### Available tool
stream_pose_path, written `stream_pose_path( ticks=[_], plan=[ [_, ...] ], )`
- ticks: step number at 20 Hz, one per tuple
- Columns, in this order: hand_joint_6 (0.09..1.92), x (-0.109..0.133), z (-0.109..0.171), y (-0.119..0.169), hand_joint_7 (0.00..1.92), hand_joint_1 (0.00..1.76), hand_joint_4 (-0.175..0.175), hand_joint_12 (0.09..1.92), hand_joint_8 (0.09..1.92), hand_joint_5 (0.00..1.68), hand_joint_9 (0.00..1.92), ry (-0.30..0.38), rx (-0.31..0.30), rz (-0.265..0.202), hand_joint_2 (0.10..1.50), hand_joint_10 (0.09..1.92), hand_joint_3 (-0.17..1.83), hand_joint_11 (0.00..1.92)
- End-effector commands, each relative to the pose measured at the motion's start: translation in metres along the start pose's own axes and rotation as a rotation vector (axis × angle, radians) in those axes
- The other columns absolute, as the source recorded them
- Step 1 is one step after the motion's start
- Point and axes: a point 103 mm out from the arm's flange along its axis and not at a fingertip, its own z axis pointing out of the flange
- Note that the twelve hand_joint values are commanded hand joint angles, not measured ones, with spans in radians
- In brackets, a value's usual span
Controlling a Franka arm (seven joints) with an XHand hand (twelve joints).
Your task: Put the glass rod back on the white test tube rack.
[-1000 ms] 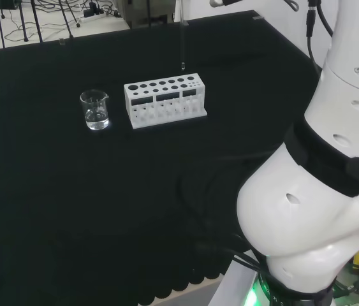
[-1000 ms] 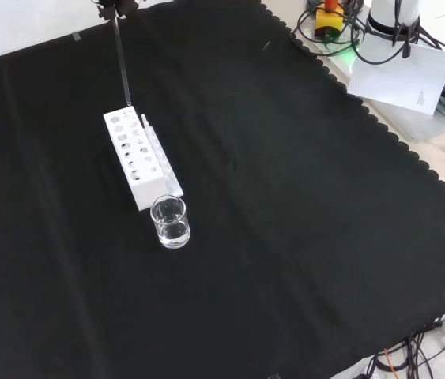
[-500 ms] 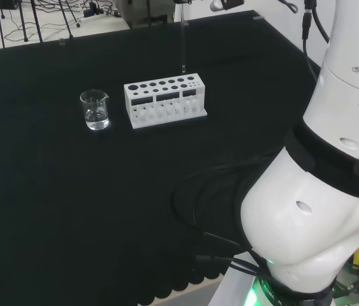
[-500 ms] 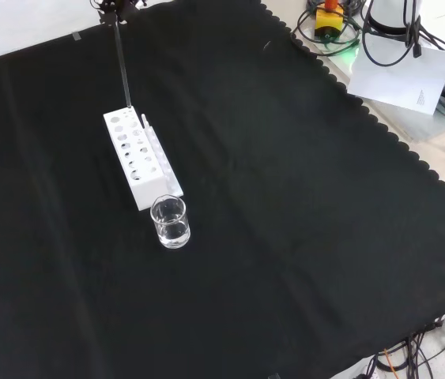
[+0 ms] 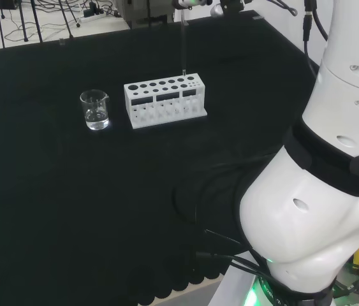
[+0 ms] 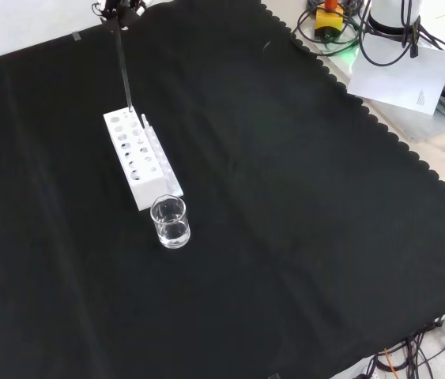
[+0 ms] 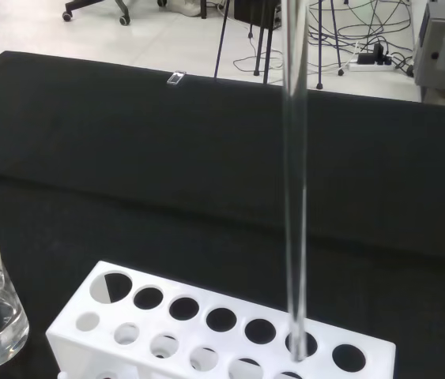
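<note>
The glass rod (image 5: 183, 44) hangs upright, and my hand (image 6: 114, 9) is shut on its upper end at the front view's top edge. The rod's (image 6: 124, 71) lower tip meets the top of the white test tube rack (image 5: 166, 99) near the rack's right end in the head view. In the wrist view the rod (image 7: 294, 197) runs down into a hole of the rack's (image 7: 206, 316) outer row, second from one end. In the front view the rack (image 6: 139, 158) stands at the upper left of the cloth.
A small glass beaker (image 5: 95, 109) with a little clear liquid stands left of the rack in the head view; in the front view the beaker (image 6: 171, 223) is just below the rack. The arm's white links (image 5: 332, 159) rise at the head view's right. The cloth's scalloped edge (image 6: 380, 126) lies at the front view's right.
The rod has come down with the hand: its tip, which hung a little above the rack, now sits at a hole. Rack and beaker have not moved.
</note>
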Motion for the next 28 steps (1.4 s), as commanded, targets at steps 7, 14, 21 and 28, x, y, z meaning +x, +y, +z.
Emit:
stream_pose_path(
  ticks=[7, 14, 21, 28],
  plan=[
    [0.16, 0.005, 0.024, 0.006, 1.65, 1.23, -0.175, 0.28, 0.69, 1.48, 1.72, 0.006, 0.021, 0.002, 1.02, 0.58, -0.17, 1.82],
    [0.15, 0.003, 0.006, 0.002, 1.65, 1.23, -0.175, 0.27, 0.69, 1.48, 1.73, -0.005, 0.008, 0.01, 1.02, 0.58, -0.17, 1.82],
    [0.15, 0.001, -0.006, -0.012, 1.65, 1.24, -0.175, 0.27, 0.69, 1.48, 1.73, -0.019, 0.008, 0.017, 1.02, 0.58, -0.17, 1.82],
    [0.14, 0.014, -0.001, -0.031, 1.66, 1.24, -0.175, 0.27, 0.69, 1.48, 1.73, -0.013, 0.02, 0.002, 1.02, 0.58, -0.17, 1.82]
  ],
)
